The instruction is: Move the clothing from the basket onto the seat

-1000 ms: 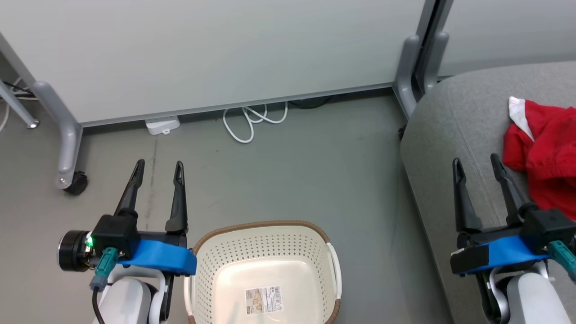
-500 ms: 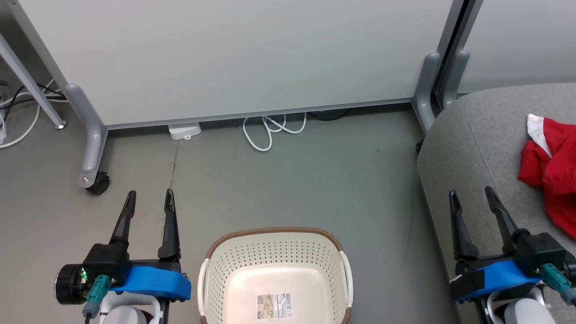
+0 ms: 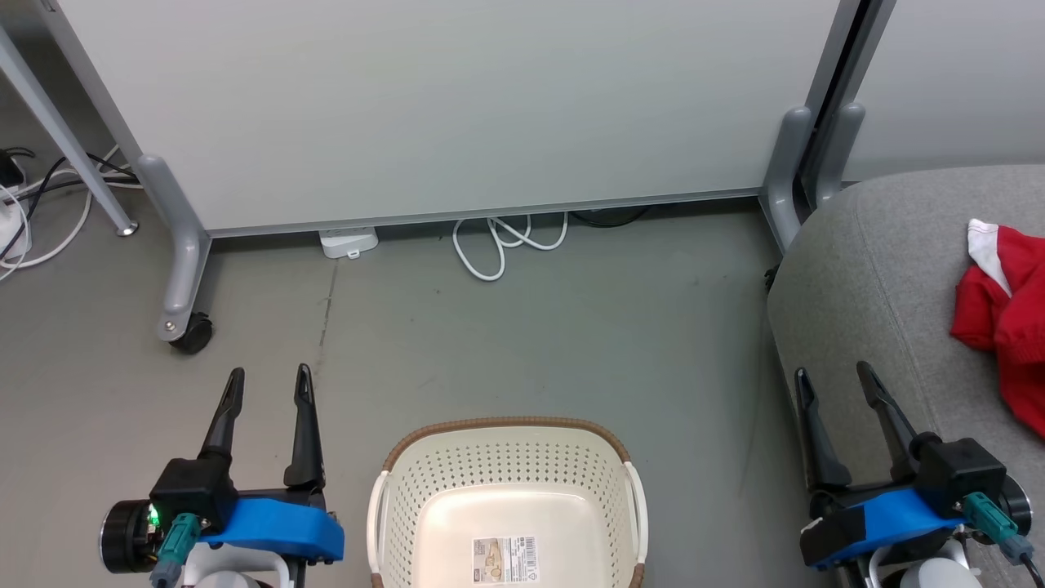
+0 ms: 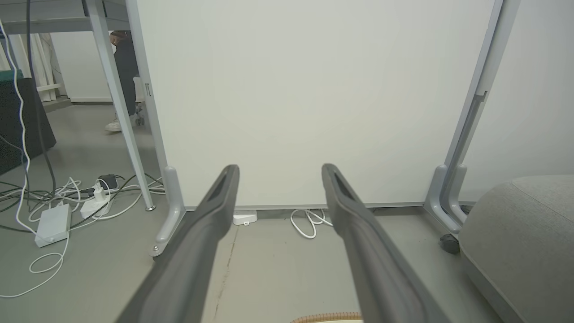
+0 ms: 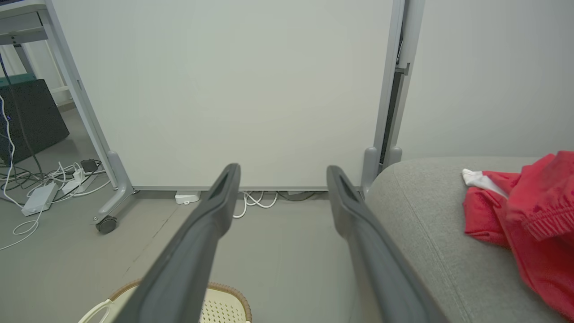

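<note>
A pale grey partition panel (image 3: 457,106) on wheeled feet is seen standing across the far side of the grey floor (image 3: 571,343). The seat (image 3: 882,269), a grey upholstered cushion with a stitched seam, is located at the right, its rounded corner close to the panel's foot. The basket (image 3: 506,425) is placed on the floor between the two arms, well apart from the seat; its cream perforated walls and brown rim are shown, and its bottom is exposed. The clothing (image 3: 1008,327), red fabric with a white trim, is found crumpled on the seat and is cut off by the right edge of the head view; no lettering on it can be read. The left gripper (image 3: 269,372) is held over the floor, just left of the basket, with its fingers spread apart and nothing between them. The right gripper (image 3: 833,371) is held over the seat's near edge, likewise spread and gripping nothing. A white cable (image 3: 498,245) is looped at the panel's base. A label (image 3: 504,559) with a barcode is fixed to the basket bottom; its print is too small to be read.
</note>
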Controlling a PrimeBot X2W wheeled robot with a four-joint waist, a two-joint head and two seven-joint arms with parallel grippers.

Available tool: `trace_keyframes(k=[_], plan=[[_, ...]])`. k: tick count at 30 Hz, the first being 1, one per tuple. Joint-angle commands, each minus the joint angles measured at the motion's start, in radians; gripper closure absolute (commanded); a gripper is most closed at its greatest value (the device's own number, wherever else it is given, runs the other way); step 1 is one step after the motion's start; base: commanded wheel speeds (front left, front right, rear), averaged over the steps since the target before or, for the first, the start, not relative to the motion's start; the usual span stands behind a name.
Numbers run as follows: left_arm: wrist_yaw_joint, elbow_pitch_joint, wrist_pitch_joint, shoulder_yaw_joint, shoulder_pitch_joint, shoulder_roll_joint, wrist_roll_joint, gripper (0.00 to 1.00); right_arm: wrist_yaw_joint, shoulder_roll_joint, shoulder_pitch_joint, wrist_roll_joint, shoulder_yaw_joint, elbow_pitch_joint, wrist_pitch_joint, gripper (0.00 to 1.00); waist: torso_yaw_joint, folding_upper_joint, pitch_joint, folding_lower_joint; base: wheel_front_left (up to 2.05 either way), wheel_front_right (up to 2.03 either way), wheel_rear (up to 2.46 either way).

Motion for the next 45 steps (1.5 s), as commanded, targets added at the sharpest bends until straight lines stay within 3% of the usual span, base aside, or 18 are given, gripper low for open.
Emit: trace_keyframes(k=[1,10,11,15,27,45], plan=[[-0.004,0.006,-0.003,0.007,0.006,-0.002,0.011,0.0,0.0,0.002,0.014,0.004,0.002,0.003,0.0,0.0,0.001,-0.0001,0.001,0.0001,0.0,0.0,0.0],[-0.008,0.016,-0.003,0.015,0.002,-0.005,0.021,0.0,0.0,0.002,0.02,0.006,0.005,-0.001,0.0,0.0,0.005,-0.0001,-0.004,0.0001,0.0,0.0,0.0],[-0.005,0.017,0.001,0.01,0.001,-0.004,0.015,1.0,0.0,0.0,0.003,0.008,0.004,0.002,0.0,1.0,0.005,-0.0001,-0.004,0.0001,0.0,0.0,0.0],[-0.005,0.053,0.01,0.008,0.025,-0.006,0.009,1.0,0.0,0.002,0.011,0.014,0.003,0.04,0.004,1.0,0.005,-0.0001,-0.004,0.0001,0.0,0.0,0.0],[-0.011,0.043,0.078,0.033,0.01,-0.006,-0.25,1.0,0.0,0.001,0.002,0.28,-0.012,0.035,0.072,1.0,0.0,-0.0001,-0.009,0.0001,0.0,0.0,0.0],[-0.009,0.012,0.148,0.053,0.004,-0.005,-0.551,1.0,0.0,0.001,-0.005,0.586,-0.024,0.024,0.145,1.0,-0.006,-0.0001,-0.016,0.0001,0.0,0.0,0.0]])
